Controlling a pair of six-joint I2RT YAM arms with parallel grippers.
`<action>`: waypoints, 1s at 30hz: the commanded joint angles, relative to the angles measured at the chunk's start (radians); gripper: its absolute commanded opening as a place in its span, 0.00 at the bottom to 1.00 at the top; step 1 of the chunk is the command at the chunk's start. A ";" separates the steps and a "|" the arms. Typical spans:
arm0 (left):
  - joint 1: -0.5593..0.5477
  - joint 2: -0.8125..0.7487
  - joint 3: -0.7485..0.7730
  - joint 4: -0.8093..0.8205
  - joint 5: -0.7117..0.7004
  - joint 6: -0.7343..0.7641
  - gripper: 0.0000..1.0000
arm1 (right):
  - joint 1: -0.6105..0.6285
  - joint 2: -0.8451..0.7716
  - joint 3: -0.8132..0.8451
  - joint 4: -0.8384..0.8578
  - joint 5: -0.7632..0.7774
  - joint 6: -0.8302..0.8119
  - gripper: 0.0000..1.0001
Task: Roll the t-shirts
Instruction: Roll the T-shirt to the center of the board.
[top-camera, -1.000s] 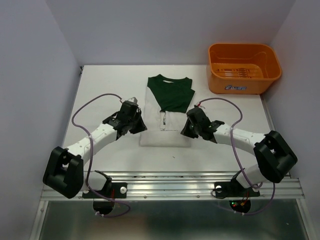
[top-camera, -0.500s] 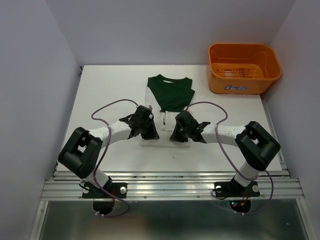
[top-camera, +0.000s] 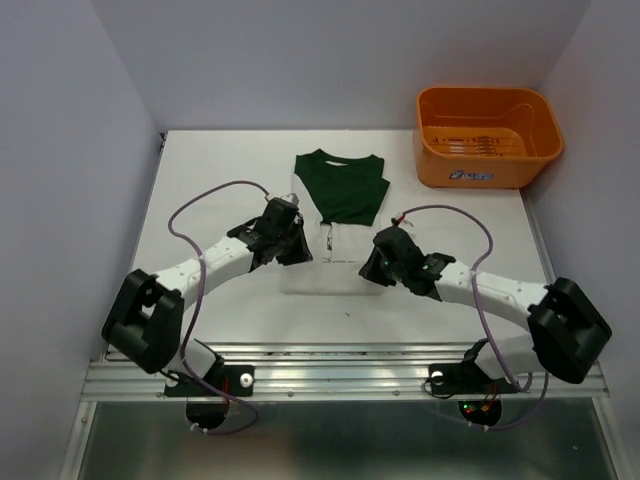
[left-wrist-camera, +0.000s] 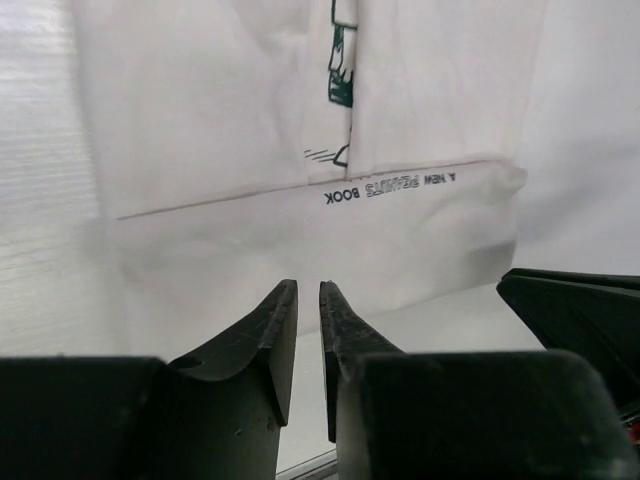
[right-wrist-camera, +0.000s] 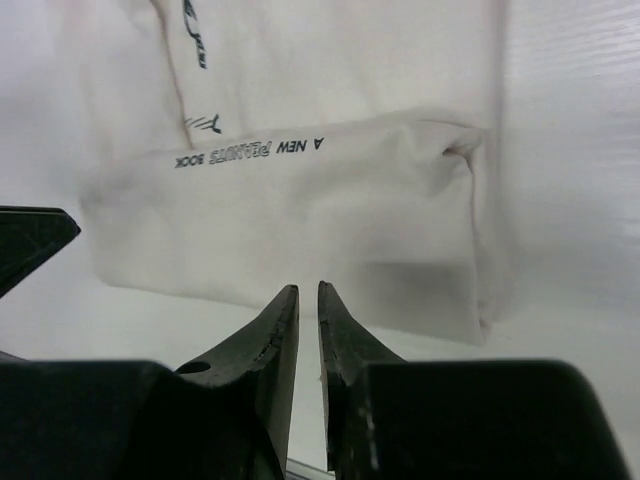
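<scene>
The white tabletop (top-camera: 200, 180) carries everything. The orange basket (top-camera: 440, 165) sits at its far right corner, well apart from the t-shirt (top-camera: 341, 190). The t-shirt lies mid-tabletop in a long folded strip, dark green end far, white end near me. The near white end is turned over into a thick band (right-wrist-camera: 300, 230), with small dark lettering (left-wrist-camera: 390, 187) along its far edge. My left hand (left-wrist-camera: 308, 290) is at the band's left part and my right hand (right-wrist-camera: 308, 292) at its right corner. Both hands are narrowed to a slit and hold nothing.
</scene>
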 joint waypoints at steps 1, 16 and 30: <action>0.031 -0.155 0.022 -0.088 -0.081 0.031 0.29 | -0.003 -0.146 -0.030 -0.088 0.109 0.036 0.20; 0.132 -0.337 -0.281 -0.033 0.000 -0.046 0.70 | -0.022 -0.361 -0.318 -0.015 -0.004 0.247 0.46; 0.146 -0.340 -0.429 0.117 0.000 -0.095 0.50 | -0.080 -0.240 -0.335 0.131 -0.029 0.253 0.45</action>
